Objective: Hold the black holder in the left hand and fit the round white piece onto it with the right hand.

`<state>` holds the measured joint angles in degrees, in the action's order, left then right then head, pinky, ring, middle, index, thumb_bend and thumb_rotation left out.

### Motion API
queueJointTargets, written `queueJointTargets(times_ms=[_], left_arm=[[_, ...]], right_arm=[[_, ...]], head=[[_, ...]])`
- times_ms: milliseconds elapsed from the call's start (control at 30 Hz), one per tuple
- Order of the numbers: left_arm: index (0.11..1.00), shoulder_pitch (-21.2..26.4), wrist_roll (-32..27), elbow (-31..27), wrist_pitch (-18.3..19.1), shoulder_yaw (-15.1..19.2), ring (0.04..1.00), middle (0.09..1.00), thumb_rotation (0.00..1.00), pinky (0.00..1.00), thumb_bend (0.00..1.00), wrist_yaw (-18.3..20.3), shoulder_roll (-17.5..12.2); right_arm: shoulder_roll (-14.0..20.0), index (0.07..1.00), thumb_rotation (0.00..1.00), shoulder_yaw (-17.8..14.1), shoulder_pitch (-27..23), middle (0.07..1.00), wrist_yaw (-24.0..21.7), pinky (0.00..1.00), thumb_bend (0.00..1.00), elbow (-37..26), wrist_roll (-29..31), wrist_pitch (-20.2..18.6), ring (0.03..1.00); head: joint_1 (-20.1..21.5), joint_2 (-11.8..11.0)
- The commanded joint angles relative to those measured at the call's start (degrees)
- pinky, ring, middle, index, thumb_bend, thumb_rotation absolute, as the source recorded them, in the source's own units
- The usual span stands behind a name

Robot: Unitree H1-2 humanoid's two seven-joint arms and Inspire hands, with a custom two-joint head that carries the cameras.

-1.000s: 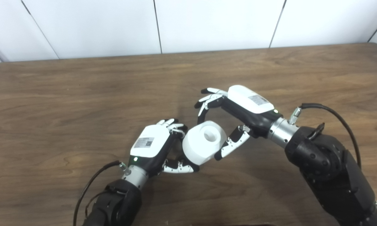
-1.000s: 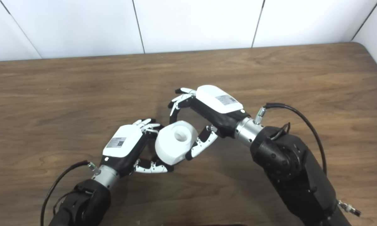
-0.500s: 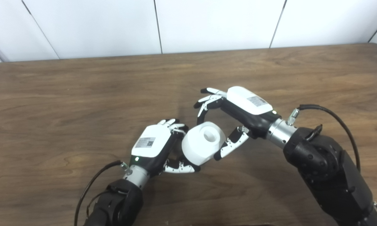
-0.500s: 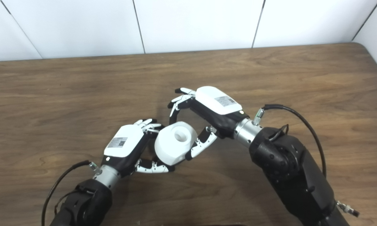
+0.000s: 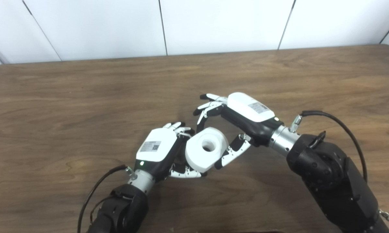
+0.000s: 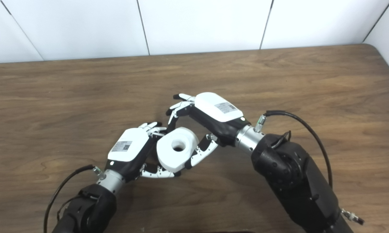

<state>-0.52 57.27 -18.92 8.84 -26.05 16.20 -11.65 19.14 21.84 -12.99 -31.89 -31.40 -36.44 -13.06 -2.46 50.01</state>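
White wall panels sit behind a brown wood surface (image 5: 84, 90), and nothing else is on it, just two hands and one round white piece (image 5: 205, 152). Compared to a second ago, the right hand (image 5: 243, 116) has slid a bit left and lower, and the white piece has tipped so its center hole now faces up more squarely and looks darker inside. The right hand's fingers (image 5: 205, 110) arch over the top of the piece with the thumb against its lower right side, so it's clamped on it. The left hand (image 5: 159, 150) hasn't really moved, curled against the piece's left side. Pretty sure it's holding the black holder, but that's hidden behind the piece and fingers, so can't tell for certain.
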Motion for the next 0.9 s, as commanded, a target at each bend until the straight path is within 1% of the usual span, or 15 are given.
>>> queueJointTargets(times_ms=[0,267,500,633,800,833,867], left_arm=[[0.487,0.21,1.39,1.19,0.01,-1.72,0.921,0.819,0.05,0.94,0.52,2.22,0.65],[0.487,0.19,1.06,0.69,0.45,-1.74,0.926,0.824,0.05,0.94,0.52,2.9,0.77],[0.486,0.22,1.22,0.29,0.71,-1.88,0.923,0.82,0.05,0.93,0.52,3.12,0.91],[0.487,0.16,1.37,0.1,1.12,-2.07,0.925,0.82,0.05,0.95,0.52,3.25,1.01],[0.487,0.18,1.37,0.14,1.28,-2.31,0.925,0.82,0.05,0.95,0.52,3.17,0.93],[0.487,0.18,1.36,0.21,1.23,-2.31,0.925,0.821,0.05,0.95,0.52,3.07,0.93],[0.487,0.19,1.39,0.26,1.17,-2.33,0.924,0.821,0.05,0.95,0.52,2.99,0.92]], right_arm=[[-0.14,0.482,0.13,0.85,-0.92,0.799,-1.23,0.91,0.52,-0.4,-0.51,0.72,0.951],[0.18,0.482,0.13,0.94,-0.96,0.796,-1.66,0.89,0.52,-0.1,-0.7,0.38,0.95],[0.93,0.484,0.14,1.46,-1.12,0.797,-3.41,0.9,0.53,-0.16,-1.58,-0.4,0.947],[1.02,0.489,0.15,1.78,-1.16,0.79,-3.91,0.87,0.53,0.05,-2.23,-0.17,0.935],[1.02,0.492,0.15,1.99,-1.22,0.8,-5.05,0.86,0.52,0.0,-2.95,-1.39,0.947],[1.03,0.547,0.21,2.02,-1.23,0.805,-5.32,0.87,0.73,-0.06,-3.03,-1.7,0.951],[1.09,0.583,0.24,2.1,-1.25,0.811,-5.51,0.87,0.84,-0.13,-3.15,-1.89,0.954]], head=[[-0.1,0.02],[-0.06,0.2],[-0.16,0.6],[-0.36,0.61],[-0.34,0.61],[-0.34,0.61],[-0.34,0.61]])
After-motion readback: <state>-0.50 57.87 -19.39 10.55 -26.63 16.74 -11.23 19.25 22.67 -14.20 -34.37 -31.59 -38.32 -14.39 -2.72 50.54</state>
